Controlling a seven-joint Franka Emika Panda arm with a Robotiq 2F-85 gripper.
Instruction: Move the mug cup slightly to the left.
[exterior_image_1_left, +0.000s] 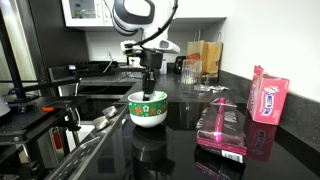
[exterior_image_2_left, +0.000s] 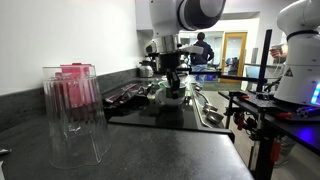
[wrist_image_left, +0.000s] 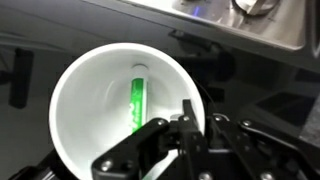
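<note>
— Where is the mug cup (exterior_image_1_left: 148, 110) standing?

— Upright on the dark, glossy desk (exterior_image_1_left: 180, 152), close to the desk edge that meets a strip of stainless steel (wrist_image_left: 240, 25). It is well away from the desk's corners. In an exterior view (exterior_image_2_left: 172, 98) it looks small and far back, directly under the arm.

— And the gripper (exterior_image_1_left: 148, 94)?

— It hangs straight down over the cup, reaching its rim. In the wrist view the gripper (wrist_image_left: 196, 112) sits at the right side of the rim, and one of the fingers (wrist_image_left: 187, 107) is against the inside of the white wall (a green stick-like object lies inside the cup beside it).

— Clenched on the rim, or released?

— Clenched on the rim. The fingers straddle the rim and pinch it.

— What else is on the desk?

— A pink box (exterior_image_1_left: 268, 100) stands toward the far edge by the wall, and a dark and pink packet lies between it and the cup, touching neither. A clear glass jar (exterior_image_2_left: 75, 115) stands nearest the camera in an exterior view, well apart from the cup.
</note>
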